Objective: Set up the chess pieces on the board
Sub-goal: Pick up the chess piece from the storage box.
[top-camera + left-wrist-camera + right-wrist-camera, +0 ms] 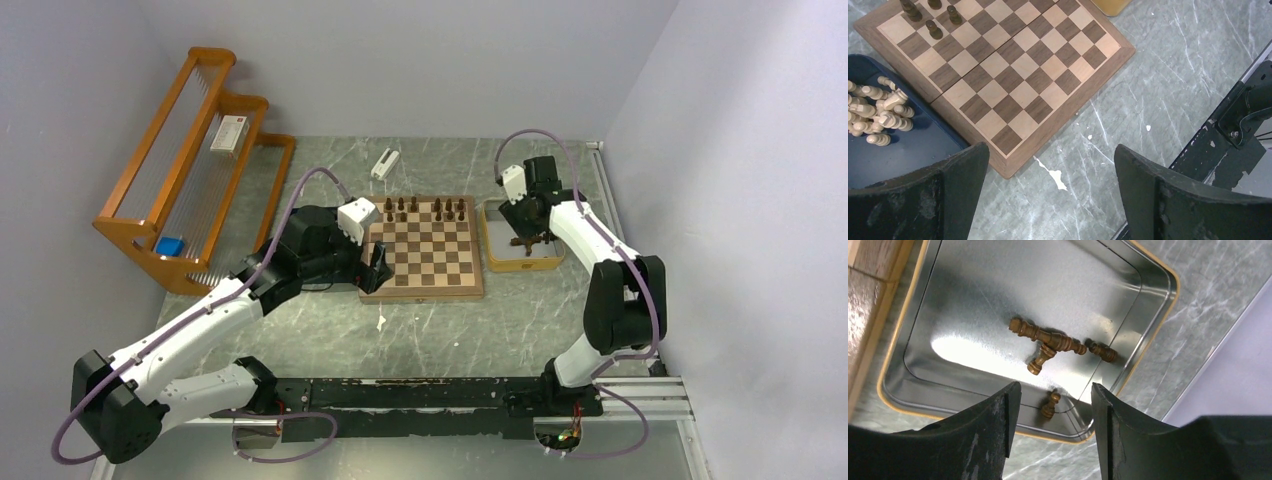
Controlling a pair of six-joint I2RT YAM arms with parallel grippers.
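Jaws apart, empty, both arms. Left gripper (pixel 1050 160) bottom of frame, near board (pixel 1013 75) corner. Right gripper (pixel 1054 390) bottom centre, over dark chess pieces (pixel 1048 340).

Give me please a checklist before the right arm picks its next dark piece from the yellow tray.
1. Right gripper open and empty: ok.
2. It hangs over the yellow tray: ok.
3. Dark pieces left in the tray, lying down: ok.
4. Pawn in line with the finger gap: ok.
5. Height above the pawn: cannot tell.
6. Gaps in the chessboard's far rows: ok.
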